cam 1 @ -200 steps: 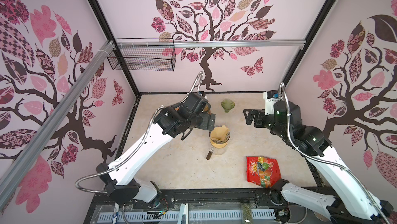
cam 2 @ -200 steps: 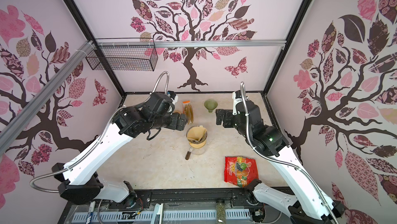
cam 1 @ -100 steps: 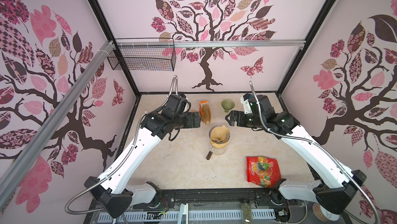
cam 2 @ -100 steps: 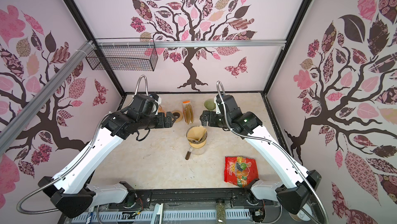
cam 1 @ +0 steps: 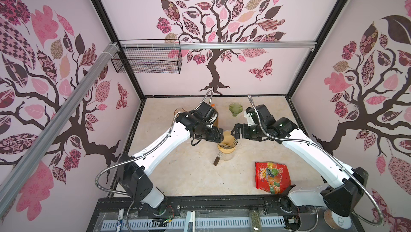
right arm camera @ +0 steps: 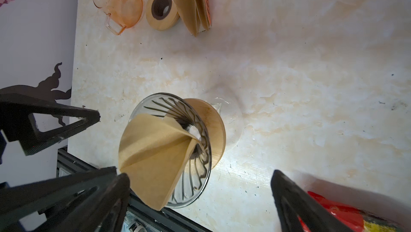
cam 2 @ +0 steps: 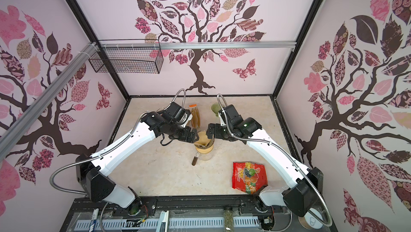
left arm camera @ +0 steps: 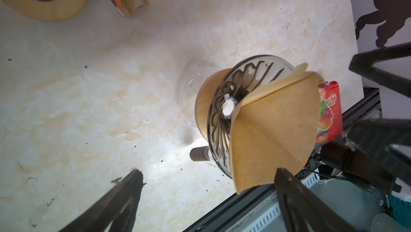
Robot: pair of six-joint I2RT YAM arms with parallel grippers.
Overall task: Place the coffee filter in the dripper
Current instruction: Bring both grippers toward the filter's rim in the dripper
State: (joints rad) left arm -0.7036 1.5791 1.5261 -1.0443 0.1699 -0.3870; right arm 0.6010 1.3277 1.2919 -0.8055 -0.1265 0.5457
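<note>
You bring both grippers back in on the dripper (cam 1: 226,150). Your left gripper (cam 1: 221,135) comes forward from beside the filter pack (cam 2: 195,118), where it hangs half a second ago, and now sits just left of the filter (cam 1: 227,138). Your right gripper (cam 1: 234,133) swings in from the green cup (cam 1: 235,109) and now sits just right of the filter, far nearer than a second ago. In a top view your left arm (cam 1: 169,139) again covers part of the filter pack.
</note>
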